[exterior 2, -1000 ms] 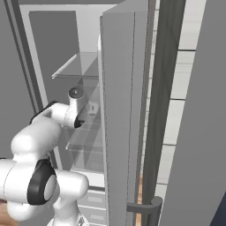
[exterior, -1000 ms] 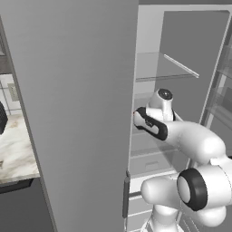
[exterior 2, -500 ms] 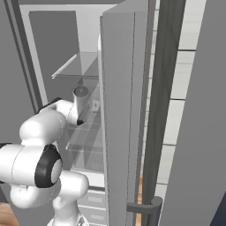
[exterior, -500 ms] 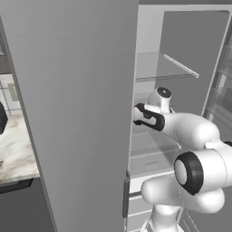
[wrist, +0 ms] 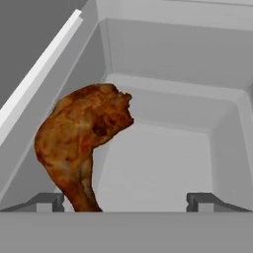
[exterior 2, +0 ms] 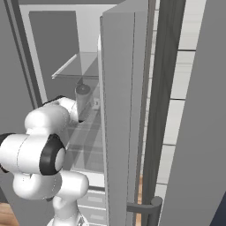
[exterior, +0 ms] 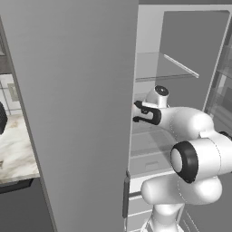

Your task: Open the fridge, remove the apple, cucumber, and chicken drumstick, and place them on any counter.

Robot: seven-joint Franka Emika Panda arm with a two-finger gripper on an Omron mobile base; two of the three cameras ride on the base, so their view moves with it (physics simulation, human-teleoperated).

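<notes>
Drumstick position governs the coming grasp. In the hand view the chicken drumstick (wrist: 84, 143) stands in a white fridge bin (wrist: 163, 148), left of centre in the frame, thick end at upper centre, thin end running down to the lower left beside the left fingertip. Its long axis runs near vertical in the frame, leaning slightly. The gripper (wrist: 126, 200) stands wide and holds nothing; the drumstick lies in the left part of the gap, apparently just ahead, though depth is uncertain.
</notes>
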